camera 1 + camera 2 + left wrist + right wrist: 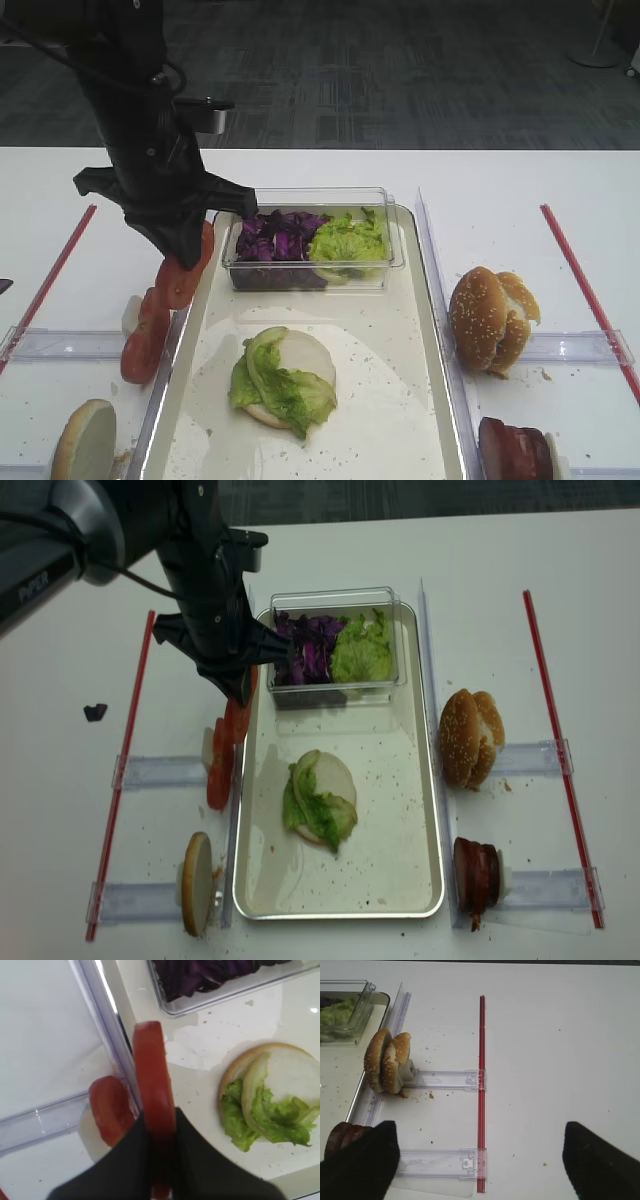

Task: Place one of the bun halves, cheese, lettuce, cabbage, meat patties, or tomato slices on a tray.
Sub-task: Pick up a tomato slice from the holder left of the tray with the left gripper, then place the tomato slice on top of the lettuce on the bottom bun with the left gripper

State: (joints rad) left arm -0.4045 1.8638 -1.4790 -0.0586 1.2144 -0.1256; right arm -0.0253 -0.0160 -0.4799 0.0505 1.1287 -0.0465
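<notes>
My left gripper [186, 252] is shut on a bright red tomato slice [152, 1075], held on edge just above the left rim of the silvery tray [437, 810]. More tomato slices [145, 335] stand in a holder left of the tray. On the tray floor lies a bun half [280, 1067] topped with lettuce [285, 385]. A clear tub holds purple cabbage [275, 238] and lettuce [350, 240]. Two bun halves [387, 1062] and meat patties [477, 875] stand right of the tray. My right gripper [480, 1160] hangs open over bare table. Cheese is out of view.
Another bun half [88, 440] stands at the front left. Red strips [481, 1085] and clear plastic holders [445, 1080] lie on the white table on both sides. A small black object [95, 712] lies at the far left.
</notes>
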